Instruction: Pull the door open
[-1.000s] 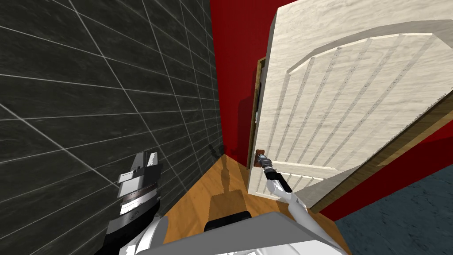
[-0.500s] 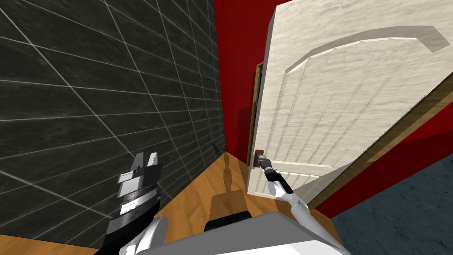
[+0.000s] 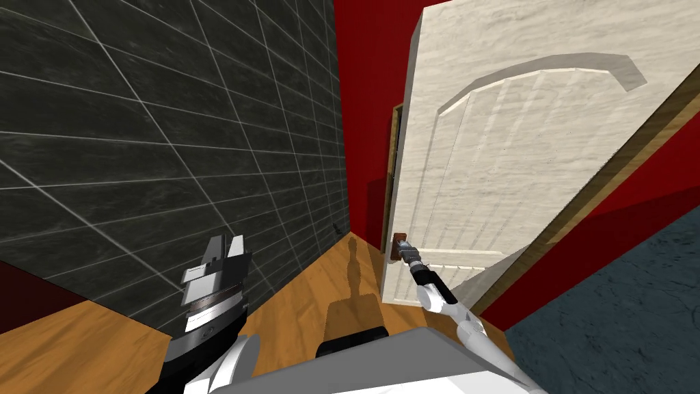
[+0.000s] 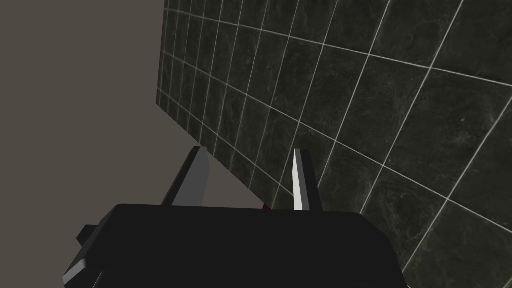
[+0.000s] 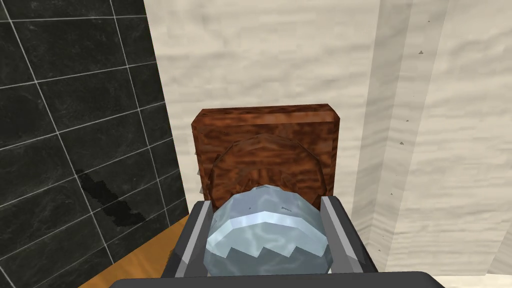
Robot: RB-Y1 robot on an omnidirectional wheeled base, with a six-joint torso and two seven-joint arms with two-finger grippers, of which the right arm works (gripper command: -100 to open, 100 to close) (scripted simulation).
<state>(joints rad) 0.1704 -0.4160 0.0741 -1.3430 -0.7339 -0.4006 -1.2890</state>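
Note:
A pale wood-grain door (image 3: 519,150) with an arched panel stands ajar, swung out from its brown frame (image 3: 392,178) in a red wall. Its silver-grey round knob (image 5: 267,235) sits on a reddish-brown plate (image 5: 265,145) near the door's free edge. My right gripper (image 3: 403,247) is shut on the knob, one finger pressing each side (image 5: 192,240). My left gripper (image 3: 229,246) hangs open beside the dark tiled wall, holding nothing; its fingers (image 4: 297,180) stand apart.
A dark tiled wall (image 3: 171,137) runs close along my left, ending in a corner by the door frame. Orange wooden floor (image 3: 307,301) lies ahead. Dark blue-grey floor (image 3: 615,314) spreads on the right, beyond the red wall.
The door has swung further out from its frame with my right gripper still on the knob. The head view has turned, and more wooden floor shows at lower left.

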